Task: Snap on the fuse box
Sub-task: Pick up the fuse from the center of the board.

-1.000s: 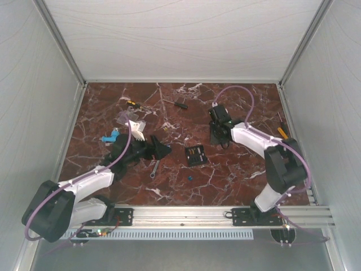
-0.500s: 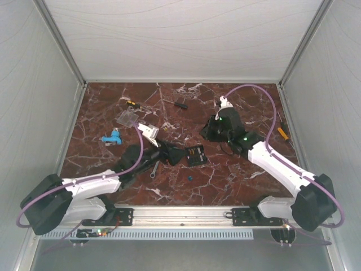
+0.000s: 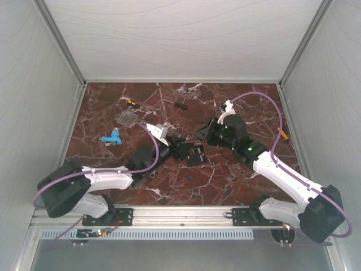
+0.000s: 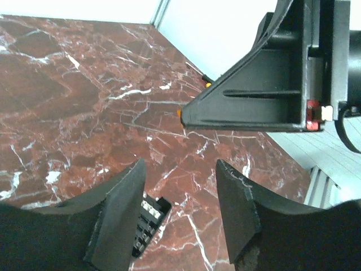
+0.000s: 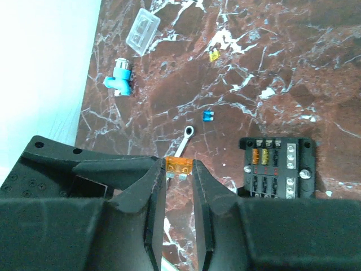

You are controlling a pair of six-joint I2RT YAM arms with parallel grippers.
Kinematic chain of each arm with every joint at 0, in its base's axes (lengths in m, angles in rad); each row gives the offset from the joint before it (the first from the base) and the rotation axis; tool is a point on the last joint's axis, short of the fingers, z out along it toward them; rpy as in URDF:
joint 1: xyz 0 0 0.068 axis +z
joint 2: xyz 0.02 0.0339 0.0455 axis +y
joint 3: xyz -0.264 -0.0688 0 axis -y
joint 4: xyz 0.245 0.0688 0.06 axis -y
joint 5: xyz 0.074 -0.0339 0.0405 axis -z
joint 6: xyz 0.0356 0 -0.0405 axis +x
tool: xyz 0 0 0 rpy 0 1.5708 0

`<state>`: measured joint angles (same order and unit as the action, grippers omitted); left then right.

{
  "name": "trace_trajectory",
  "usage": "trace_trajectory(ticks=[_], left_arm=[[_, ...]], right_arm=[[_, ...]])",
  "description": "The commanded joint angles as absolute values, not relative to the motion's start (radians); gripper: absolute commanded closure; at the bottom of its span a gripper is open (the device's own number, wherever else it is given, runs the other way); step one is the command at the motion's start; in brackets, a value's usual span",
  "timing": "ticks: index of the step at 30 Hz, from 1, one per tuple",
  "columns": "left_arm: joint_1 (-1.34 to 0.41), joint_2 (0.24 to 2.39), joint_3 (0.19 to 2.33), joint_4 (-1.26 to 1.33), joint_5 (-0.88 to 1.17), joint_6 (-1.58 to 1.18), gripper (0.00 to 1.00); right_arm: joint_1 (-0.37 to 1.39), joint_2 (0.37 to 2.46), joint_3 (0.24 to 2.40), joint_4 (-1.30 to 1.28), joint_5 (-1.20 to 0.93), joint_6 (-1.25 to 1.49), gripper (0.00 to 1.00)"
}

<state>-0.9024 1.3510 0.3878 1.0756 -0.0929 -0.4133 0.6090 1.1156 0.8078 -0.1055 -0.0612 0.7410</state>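
Top view, count: one fuse box near desk centre; one clear cover toward 10 o'clock.
Top view, change: left end effector at the box's 10 o'clock, right end effector at its 1 o'clock; both farther off a second ago; box unmoved.
Left wrist: fingers apart, empty; box at 7 o'clock.
Right wrist: clamped on one orange fuse; box at 3 o'clock; one blue fuse, one yellow fuse loose.
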Motion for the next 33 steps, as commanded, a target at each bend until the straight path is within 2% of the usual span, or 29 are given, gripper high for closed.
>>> trace_trajectory(ticks=[1, 25, 33], left_arm=[[-0.914, 1.398, 0.463, 1.212, -0.125, -0.357, 0.48], [-0.918, 1.46, 0.486, 1.277, -0.157, -0.336, 1.0], [-0.917, 1.451, 0.466, 1.301, -0.161, -0.327, 1.0]], right_arm=[[0.62, 1.088, 0.795, -0.031, -0.088, 0.799, 0.84], [0.652, 1.096, 0.745, 0.033, -0.14, 0.875, 0.84], [0.654, 1.114, 0.743, 0.061, -0.18, 0.869, 0.77]])
